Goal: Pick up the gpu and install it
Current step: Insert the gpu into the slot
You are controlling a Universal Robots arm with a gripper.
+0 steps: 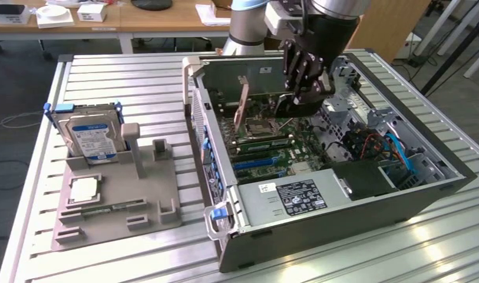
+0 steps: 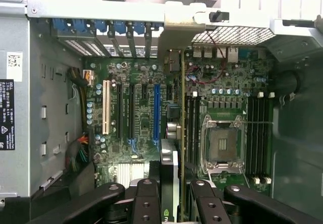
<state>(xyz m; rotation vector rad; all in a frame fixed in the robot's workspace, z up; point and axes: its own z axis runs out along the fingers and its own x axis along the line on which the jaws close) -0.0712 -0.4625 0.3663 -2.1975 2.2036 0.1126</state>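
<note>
Open computer case (image 1: 345, 194) lies on its side on the slatted metal table (image 1: 121, 76), motherboard facing up. Arm reaches down into the case; gripper (image 1: 302, 99) is low over the board, near the middle. Wrist view: gripper (image 2: 174, 204) is clamped narrow on the gpu (image 2: 169, 171), one black finger (image 2: 146, 201) on each flat side. The card is held edge-on (dark face, pale metal edge, a scrap of green logo down by the fingers). From the exterior view the gpu (image 1: 291, 109) shows as a dark block hanging below the fingertips, just above the board. Cannot tell whether its lower edge touches a slot. Under the wrist camera the card lines up between the long blue slot (image 2: 156, 110) and the bare CPU socket (image 2: 222, 146), closer to the slot side. Cream slot (image 2: 106, 108) sits further out toward the case wall. Power supply (image 1: 302, 197) fills the near end of the case. On the exterior view's left, well apart from the case, a grey fixture tray (image 1: 117, 197) holds a hard drive (image 1: 90, 138) standing upright in its rack.
</note>
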